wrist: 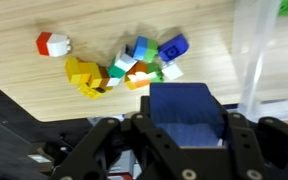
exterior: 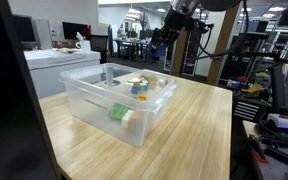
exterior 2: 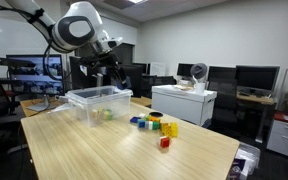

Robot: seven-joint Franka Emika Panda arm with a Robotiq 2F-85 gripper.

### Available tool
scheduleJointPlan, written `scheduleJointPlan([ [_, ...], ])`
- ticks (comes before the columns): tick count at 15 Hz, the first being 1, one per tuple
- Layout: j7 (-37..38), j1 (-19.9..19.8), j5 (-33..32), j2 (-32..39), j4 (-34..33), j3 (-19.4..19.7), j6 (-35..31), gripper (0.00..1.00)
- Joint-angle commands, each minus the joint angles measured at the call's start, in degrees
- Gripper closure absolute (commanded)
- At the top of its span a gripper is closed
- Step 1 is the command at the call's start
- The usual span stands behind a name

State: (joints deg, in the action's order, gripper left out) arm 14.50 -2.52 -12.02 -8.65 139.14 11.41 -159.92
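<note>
The blue cube [wrist: 187, 112] sits between the two dark fingers of the hand [wrist: 189, 122], which is clamped on its left and right faces. It is a single matte, square-edged block, with its flat top facing the wrist camera. It is held up in the air, clear of the worktop [wrist: 24, 20], above the heap of blocks and just beside the wall of the bin [wrist: 249, 50].

Below it, in the wrist view, lies the heap of blocks [wrist: 134, 65]. These are small, hard-looking pieces with sharp corners in yellow, orange, green, white, pale blue and deep blue. They are tumbled together and touching, too tangled to count exactly. One red-and-white block [wrist: 52, 43] lies a little apart from the heap.

In an exterior view the hand [exterior 2: 109, 72] hangs over the worktop [exterior 2: 104, 150] by the far side of the bin [exterior 2: 99, 103]. The heap of blocks [exterior 2: 156, 123] is near it, and one red block [exterior 2: 165, 143] lies by itself toward the camera.

There is one bin [exterior: 114, 100]. It is a rectangular tub of clear, glossy plastic with a rolled rim and no lid. A green piece [exterior: 119, 113] shows through its wall.

The worktop [exterior: 194, 130] is pale wood with fine straight grain, smooth and light-toned. The hand [exterior: 162, 45] shows above its far edge.
</note>
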Motion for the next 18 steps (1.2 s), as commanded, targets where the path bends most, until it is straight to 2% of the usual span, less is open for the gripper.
scheduleJointPlan([
  [1, -12.1, 2.6, 8.7, -10.9, 11.1, -3.0, -1.2, 0.69],
  [4, -23.1, 9.5, 17.4, -16.7, 15.3, -1.4, 0.3, 0.69],
  [6, -30.2, 15.0, 22.1, -16.9, 15.0, 1.1, -1.1, 0.69],
  [8, -32.5, 16.9, 23.8, -16.0, 13.8, 2.1, -2.1, 0.69],
  [9, -33.1, 17.3, 24.2, -14.8, 12.9, 2.6, -3.2, 0.19],
  [11, -34.5, 18.4, 25.2, -13.7, 11.4, 4.3, -4.4, 0.17],
  [13, -37.0, 19.7, 26.9, -12.3, 9.7, 7.2, -5.6, 0.02],
  [15, -40.9, 22.7, 28.3, -10.3, 6.5, 13.5, -6.9, 0.00],
  [18, -46.3, 24.8, 29.2, -6.1, 1.5, 22.0, -7.8, 0.00],
])
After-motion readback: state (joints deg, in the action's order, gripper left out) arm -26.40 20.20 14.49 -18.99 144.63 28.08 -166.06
